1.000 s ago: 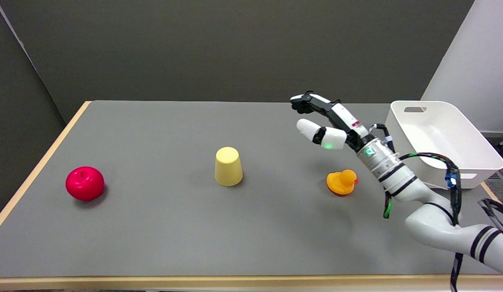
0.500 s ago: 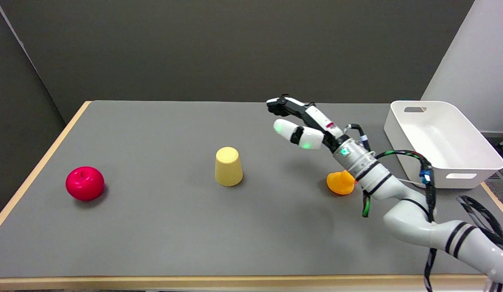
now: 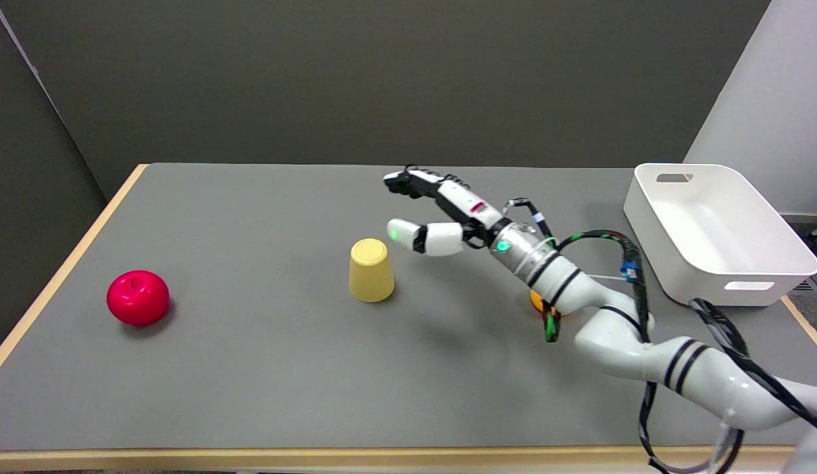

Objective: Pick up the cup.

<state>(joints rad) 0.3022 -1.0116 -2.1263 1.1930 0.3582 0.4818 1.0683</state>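
A pale yellow cup stands upside down near the middle of the grey table. My right hand hovers in the air just right of the cup and slightly behind it, fingers spread and pointing left, holding nothing. Its white thumb tip is close to the cup's upper right edge but apart from it. The right arm reaches in from the lower right.
A red apple lies at the left of the table. An orange toy duck sits right of the cup, mostly hidden behind my forearm. A white bin stands at the table's right edge.
My right hand has travelled leftward from above the duck to just beside the cup, staying open. The arm now covers most of the duck. Cup and apple have not moved.
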